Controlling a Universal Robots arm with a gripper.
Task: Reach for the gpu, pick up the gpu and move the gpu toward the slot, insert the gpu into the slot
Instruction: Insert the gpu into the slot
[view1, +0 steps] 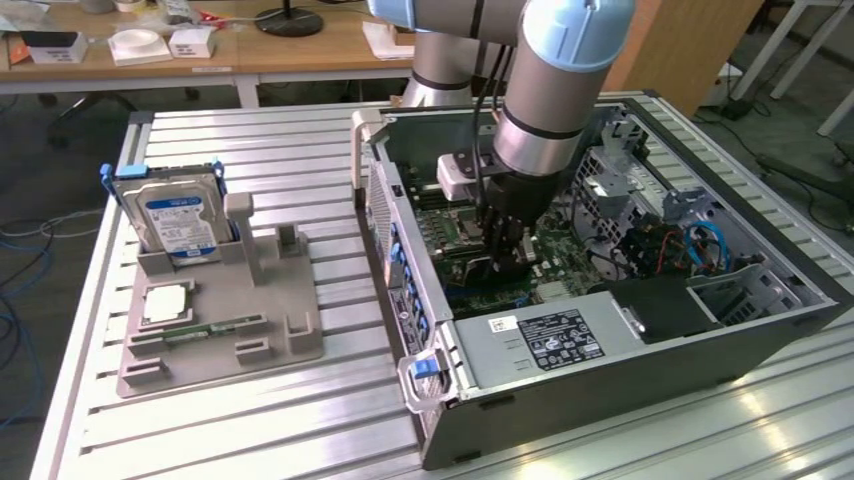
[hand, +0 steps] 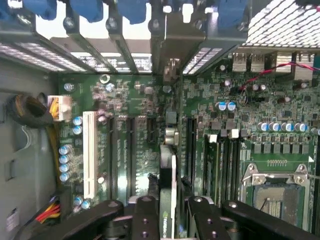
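Over on the exterior view's left there's a grey holder tray (view1: 220, 340) on the slatted metal table (view1: 267, 430), with a blue-labelled hard drive (view1: 180, 222) standing upright in it and a slim memory stick (view1: 214, 328) lying flat lower down. A wooden desk (view1: 267, 45) with some white boxes sits behind.

Moving right, the open computer case (view1: 614, 330) lies on its side with the green motherboard (view1: 467, 290) exposed. The arm (view1: 554, 90) comes straight down into it, and the gripper (view1: 505, 268) is right down at the board.

The wrist view has the good stuff: the black fingers (hand: 145, 220) are pinched narrow on the gpu (hand: 167, 200), which stands on edge between them. The card is well to the right of the white slot (hand: 90, 152), with long black slots between them. Can't tell if it's fully seated. The processor socket (hand: 277, 192) is off to the side.
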